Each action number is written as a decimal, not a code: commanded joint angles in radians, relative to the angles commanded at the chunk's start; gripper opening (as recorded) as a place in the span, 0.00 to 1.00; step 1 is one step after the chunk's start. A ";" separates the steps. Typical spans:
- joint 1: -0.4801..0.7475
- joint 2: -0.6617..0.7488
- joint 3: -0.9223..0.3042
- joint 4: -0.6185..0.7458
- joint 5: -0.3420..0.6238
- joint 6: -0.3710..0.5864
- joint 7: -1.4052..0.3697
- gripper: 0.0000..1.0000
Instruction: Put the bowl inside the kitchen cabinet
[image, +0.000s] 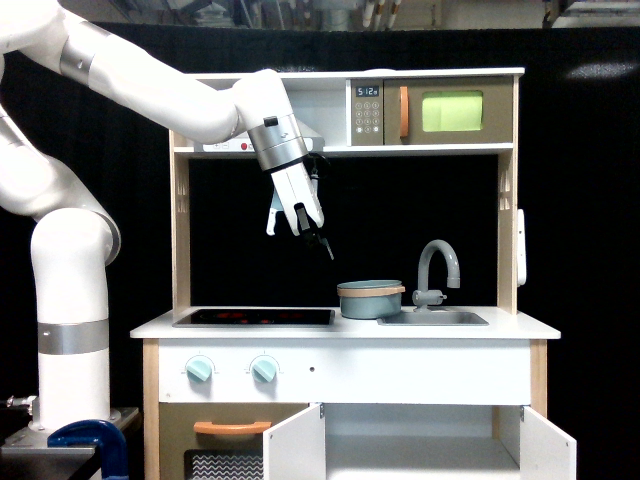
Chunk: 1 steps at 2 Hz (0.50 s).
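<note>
- The white arm (120, 75) comes in from the exterior view's left, and its upper part is cut off by the top edge and the left edge of the view.
- A blue thing (88, 442) sits at the bottom left corner, beside the arm's column; it is only partly in view and I cannot tell what it is.
- The oven (230, 450) with the orange handle is cut off by the bottom edge, left of the kitchen cabinet.
- The hand (322, 243) hangs in the air above the surface (300, 327), to the upper left of the bowl and well apart from it. Its dark fingers are small against the black background, so I cannot tell how wide they stand; nothing is seen between them.
- The bowl (370, 299) stands upright on the surface, just left of the sink (432, 319) and touching its edge or nearly so. It is round, grey-blue, with a tan band around the rim.
- The kitchen cabinet (420, 445) is below the bowl, with both white doors open; its lower part is cut off by the bottom edge.
</note>
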 joint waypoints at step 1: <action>0.024 0.071 -0.005 0.062 0.140 0.048 0.152 1.00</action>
